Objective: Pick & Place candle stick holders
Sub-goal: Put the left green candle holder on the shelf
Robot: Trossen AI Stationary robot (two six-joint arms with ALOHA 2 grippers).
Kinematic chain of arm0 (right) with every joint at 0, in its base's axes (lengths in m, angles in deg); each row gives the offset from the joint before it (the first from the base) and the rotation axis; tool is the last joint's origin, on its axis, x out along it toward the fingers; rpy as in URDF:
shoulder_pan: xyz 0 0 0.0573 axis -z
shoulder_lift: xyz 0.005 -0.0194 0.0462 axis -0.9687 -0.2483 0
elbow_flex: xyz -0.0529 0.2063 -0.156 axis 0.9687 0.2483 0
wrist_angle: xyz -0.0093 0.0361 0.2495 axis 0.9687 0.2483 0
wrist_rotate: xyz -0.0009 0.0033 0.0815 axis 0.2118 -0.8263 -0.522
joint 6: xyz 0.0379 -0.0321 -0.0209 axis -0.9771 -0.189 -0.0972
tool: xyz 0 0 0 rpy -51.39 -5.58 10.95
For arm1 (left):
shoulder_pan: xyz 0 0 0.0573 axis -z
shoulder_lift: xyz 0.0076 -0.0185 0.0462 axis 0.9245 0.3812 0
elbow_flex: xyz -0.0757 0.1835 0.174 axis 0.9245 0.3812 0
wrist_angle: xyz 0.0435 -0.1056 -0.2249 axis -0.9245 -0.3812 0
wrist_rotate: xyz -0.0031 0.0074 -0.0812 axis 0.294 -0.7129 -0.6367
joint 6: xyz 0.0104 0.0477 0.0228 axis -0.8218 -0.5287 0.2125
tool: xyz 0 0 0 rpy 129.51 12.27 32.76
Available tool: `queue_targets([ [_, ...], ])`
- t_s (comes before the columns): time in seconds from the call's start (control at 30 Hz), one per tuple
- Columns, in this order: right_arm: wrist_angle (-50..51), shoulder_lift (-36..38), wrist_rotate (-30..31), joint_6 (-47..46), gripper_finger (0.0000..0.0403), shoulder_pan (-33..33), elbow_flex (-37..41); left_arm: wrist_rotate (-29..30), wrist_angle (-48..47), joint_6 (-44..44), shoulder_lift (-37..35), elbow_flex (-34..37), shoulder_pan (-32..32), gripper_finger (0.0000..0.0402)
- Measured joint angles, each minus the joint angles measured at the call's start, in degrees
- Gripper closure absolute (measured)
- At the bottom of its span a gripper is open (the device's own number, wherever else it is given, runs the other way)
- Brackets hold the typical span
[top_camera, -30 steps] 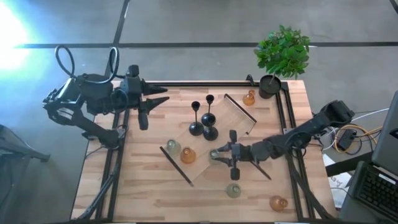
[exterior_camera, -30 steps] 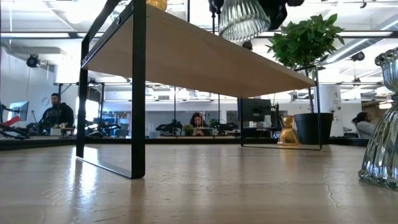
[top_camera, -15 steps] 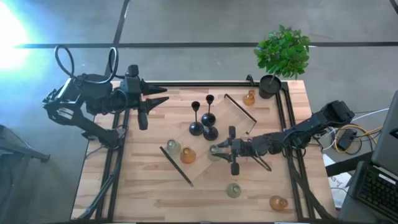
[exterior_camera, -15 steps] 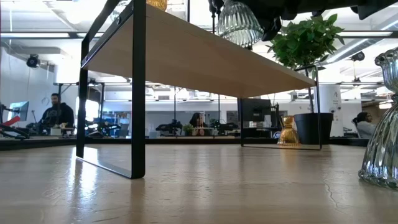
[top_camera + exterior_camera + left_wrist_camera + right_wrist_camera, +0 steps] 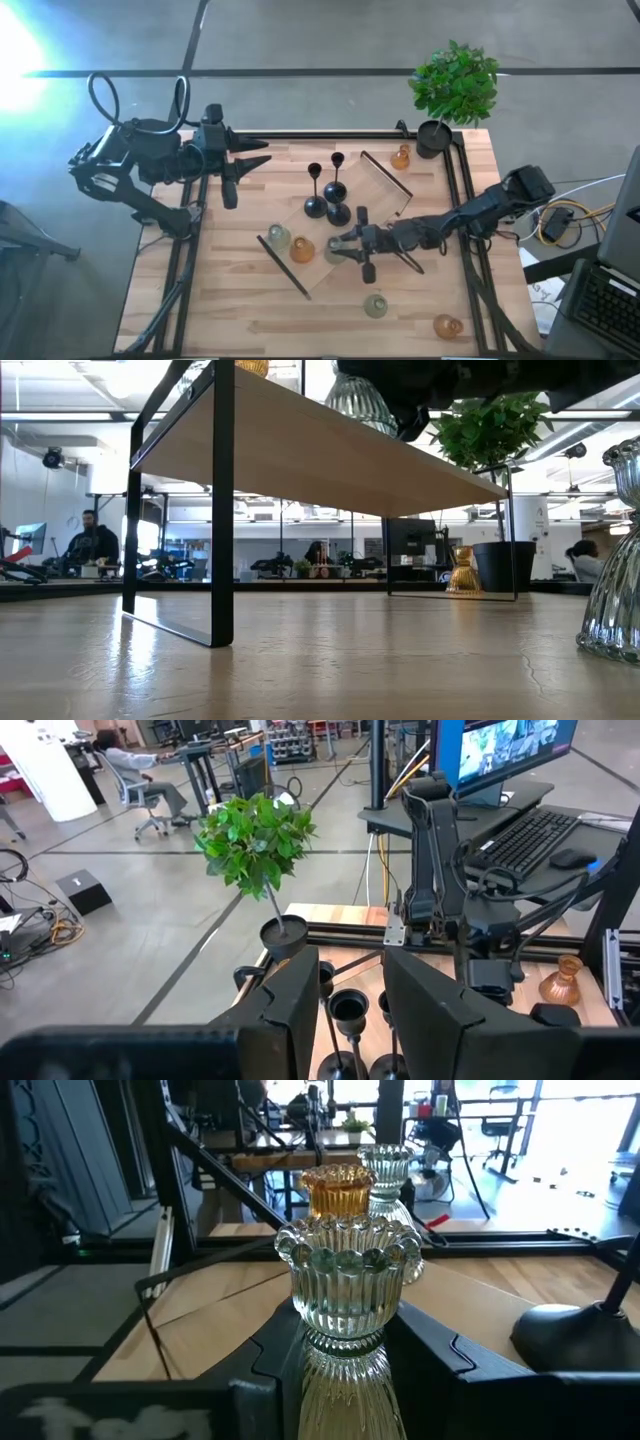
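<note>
A: Two grippers are in view; report the working one.

B: The right gripper (image 5: 338,247) reaches over the raised wooden shelf (image 5: 372,195) at mid-table; its fingers (image 5: 440,1365) are clamped on the ribbed stem of a clear glass holder (image 5: 348,1295), which stands upright between them; the low view shows that holder (image 5: 360,400) above the shelf top, though whether it touches the board cannot be told.

A: Position of the other holders?

B: An amber holder (image 5: 303,250) and a pale one (image 5: 278,237) sit on the shelf just beside the gripper; three black stemmed holders (image 5: 337,205) stand together farther along it; another amber one (image 5: 401,157) sits near the potted plant (image 5: 455,90); a pale one (image 5: 375,305) and an amber one (image 5: 447,326) rest on the table (image 5: 230,310), well apart from the gripper.

A: The left gripper (image 5: 252,164)?

B: Parked at the table's far left corner; fingers (image 5: 440,1010) parted, nothing between them.
</note>
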State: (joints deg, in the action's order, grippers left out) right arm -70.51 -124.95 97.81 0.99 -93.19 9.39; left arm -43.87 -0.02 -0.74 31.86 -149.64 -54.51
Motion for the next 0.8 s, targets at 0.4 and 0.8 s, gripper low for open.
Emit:
queue_targets([
  [0.4, -3.18, -2.25, -2.76, -1.35, 0.0298, 2.34, -0.09, 1.3, -0.02, -1.11, -0.18, 0.0, 0.02, 0.0282],
  [0.8, -4.09, -2.9, -5.72, -2.35, 0.0298, 3.99, -0.09, 1.35, -0.01, -1.34, -0.33, 0.0, 0.02, 0.0282],
])
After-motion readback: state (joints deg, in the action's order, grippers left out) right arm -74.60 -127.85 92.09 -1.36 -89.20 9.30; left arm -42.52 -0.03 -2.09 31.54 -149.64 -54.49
